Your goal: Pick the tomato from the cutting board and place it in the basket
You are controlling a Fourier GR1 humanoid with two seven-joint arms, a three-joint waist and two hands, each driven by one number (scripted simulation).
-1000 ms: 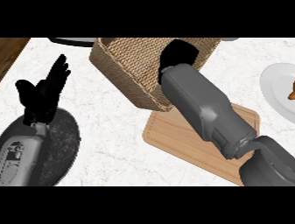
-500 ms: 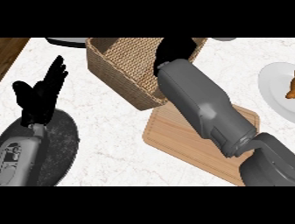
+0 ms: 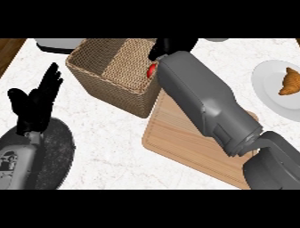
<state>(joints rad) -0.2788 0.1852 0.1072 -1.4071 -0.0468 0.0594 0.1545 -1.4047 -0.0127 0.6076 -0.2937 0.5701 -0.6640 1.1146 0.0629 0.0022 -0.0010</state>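
A sliver of the red tomato (image 3: 152, 70) shows just under my right hand (image 3: 168, 48), which has let go of it in the right side of the woven basket (image 3: 109, 75). My right forearm runs up across the wooden cutting board (image 3: 185, 142) and hides most of the tomato. At the left, my left hand (image 3: 37, 100) rests open with fingers up, holding nothing.
A white plate (image 3: 270, 95) with a croissant (image 3: 291, 81) sits at the right. A dark round pan (image 3: 57, 153) lies under my left forearm at lower left. A grey object (image 3: 57, 43) stands behind the basket. Dark wood borders the counter at both sides.
My right hand has moved to the basket's right edge, and the view has shifted so the basket sits farther left. The left hand has not moved.
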